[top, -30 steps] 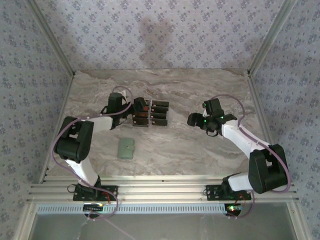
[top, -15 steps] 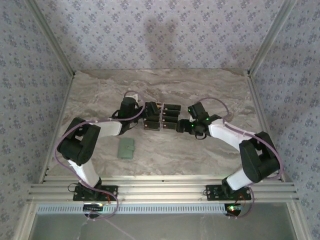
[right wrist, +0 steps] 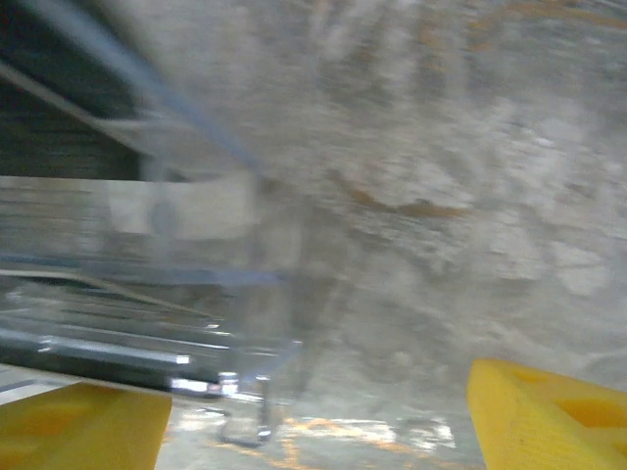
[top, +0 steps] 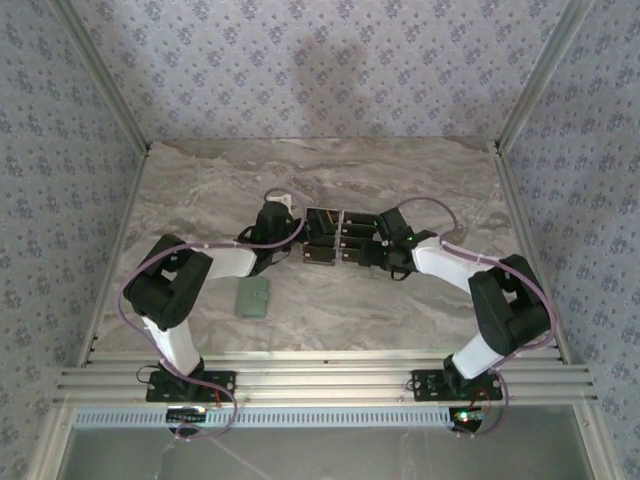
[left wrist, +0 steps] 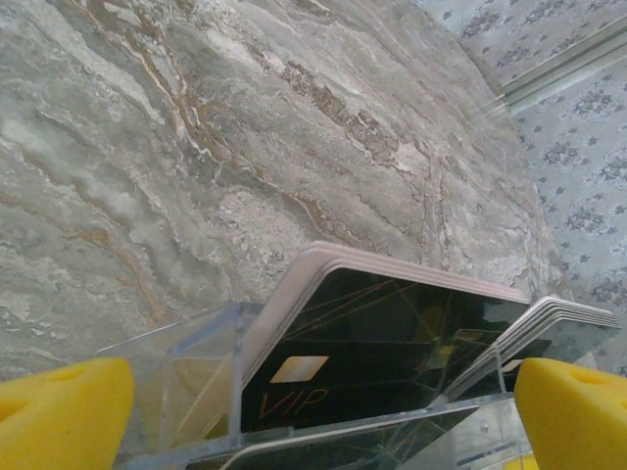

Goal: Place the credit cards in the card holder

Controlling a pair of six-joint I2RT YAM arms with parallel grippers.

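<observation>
Cards (left wrist: 372,333) tilted in clear rack (top: 335,240), edges up for picking. Left fingers (left wrist: 59,411) spread wide at one end; right fingers (right wrist: 549,416) spread, empty, opposite. Holder (top: 252,297) flat on bench (top: 420,180), nearby.

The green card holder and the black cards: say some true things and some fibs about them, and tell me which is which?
The card holder lies on the table, apart from both hands. True.
The credit cards are inside the card holder. False: they stand in a clear rack.
The left hand is shut tight. False: its yellow fingers stand wide apart.
One card says VIP. True.
The right hand holds the card holder. False: it is by the rack.
</observation>
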